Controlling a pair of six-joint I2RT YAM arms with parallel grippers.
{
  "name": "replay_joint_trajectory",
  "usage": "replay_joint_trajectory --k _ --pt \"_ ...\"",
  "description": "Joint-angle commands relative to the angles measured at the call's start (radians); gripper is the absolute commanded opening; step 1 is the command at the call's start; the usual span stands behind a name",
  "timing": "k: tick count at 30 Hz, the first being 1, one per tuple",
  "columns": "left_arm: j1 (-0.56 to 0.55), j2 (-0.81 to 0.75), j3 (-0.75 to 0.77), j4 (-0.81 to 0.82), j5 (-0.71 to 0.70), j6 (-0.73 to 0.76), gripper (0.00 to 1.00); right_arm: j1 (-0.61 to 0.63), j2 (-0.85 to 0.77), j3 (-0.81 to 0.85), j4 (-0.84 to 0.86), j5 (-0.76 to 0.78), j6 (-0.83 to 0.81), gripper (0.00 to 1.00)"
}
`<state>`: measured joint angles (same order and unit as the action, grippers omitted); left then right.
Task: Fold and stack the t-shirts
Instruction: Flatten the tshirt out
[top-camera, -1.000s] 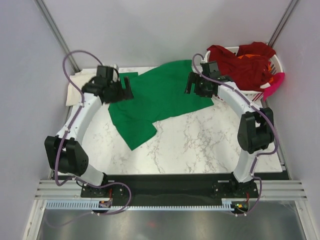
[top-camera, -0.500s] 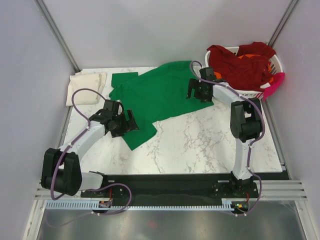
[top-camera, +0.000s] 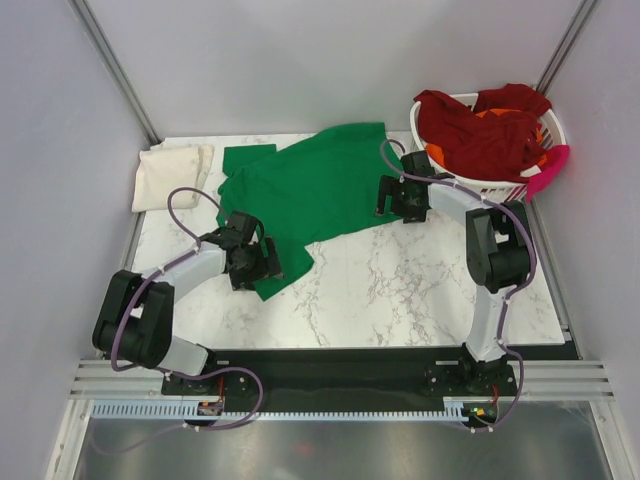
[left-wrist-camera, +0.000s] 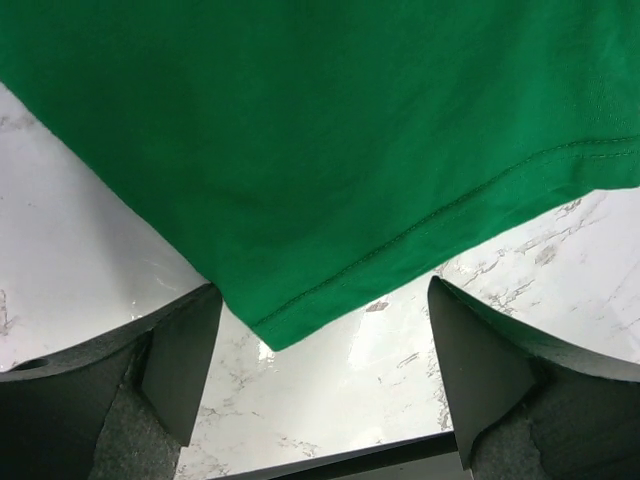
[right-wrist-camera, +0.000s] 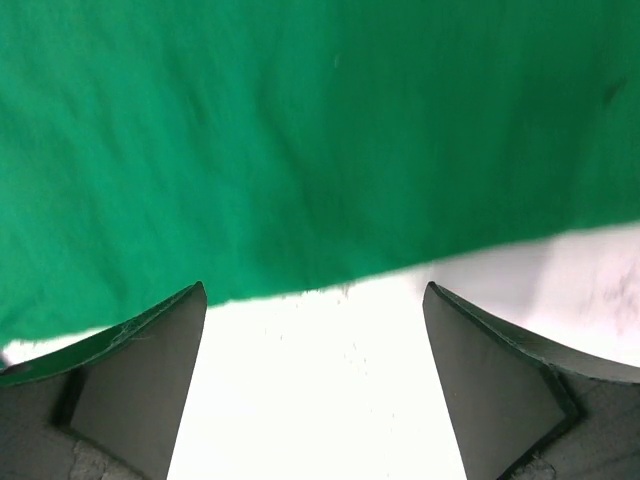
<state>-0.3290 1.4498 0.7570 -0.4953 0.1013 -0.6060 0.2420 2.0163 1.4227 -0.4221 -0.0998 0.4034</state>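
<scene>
Green t-shirt (left-wrist-camera: 320, 150) hem stitching shows wrist-close; basket (top-camera: 508, 190) (white) only overhead.

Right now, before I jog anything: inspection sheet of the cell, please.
Surface: white marble-look tabletop, no damage seen.
Job's things: green t-shirt spread unfolded mid-table; cream shirt folded at far left corner; dark red shirts heaped in the basket.
Clutter: white laundry basket at far right corner, pink cloth over its rim.
Tools: left tool open over the green shirt's near hem corner; right tool open at its right edge; neither grips.
Cables: purple cables loop along both arms.
Surroundings: grey walls, metal frame posts.
</scene>
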Motion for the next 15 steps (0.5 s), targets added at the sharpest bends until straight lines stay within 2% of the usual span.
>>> replay_joint_trajectory --k 1,4,7,9,11,12,13,15 --pt "-0.024 0.055 -0.015 0.027 -0.023 -0.032 0.92 0.000 -0.111 -0.056 0.037 -0.058 0.031 0.98" --pt "-0.025 0.095 -0.008 0.027 -0.023 -0.032 0.92 -0.001 -0.188 -0.123 0.068 -0.104 0.063 0.98" --pt "-0.025 0.066 0.001 0.027 -0.023 -0.032 0.92 0.000 -0.249 -0.168 0.074 -0.120 0.074 0.98" --pt "-0.022 0.015 -0.001 0.027 -0.023 -0.032 0.92 0.000 -0.290 -0.201 0.074 -0.109 0.068 0.98" --pt "-0.009 -0.101 -0.014 0.027 -0.023 -0.032 0.92 0.000 -0.332 -0.229 0.072 -0.086 0.064 0.98" --pt "0.017 -0.145 -0.024 0.027 -0.056 -0.053 0.89 0.002 -0.343 -0.257 0.072 -0.057 0.064 0.98" --pt "0.031 -0.236 -0.042 -0.106 -0.175 -0.078 0.03 0.000 -0.358 -0.269 0.072 -0.042 0.063 0.98" --pt "0.042 -0.294 -0.051 -0.120 -0.160 -0.081 0.02 0.002 -0.363 -0.287 0.078 -0.034 0.063 0.98"
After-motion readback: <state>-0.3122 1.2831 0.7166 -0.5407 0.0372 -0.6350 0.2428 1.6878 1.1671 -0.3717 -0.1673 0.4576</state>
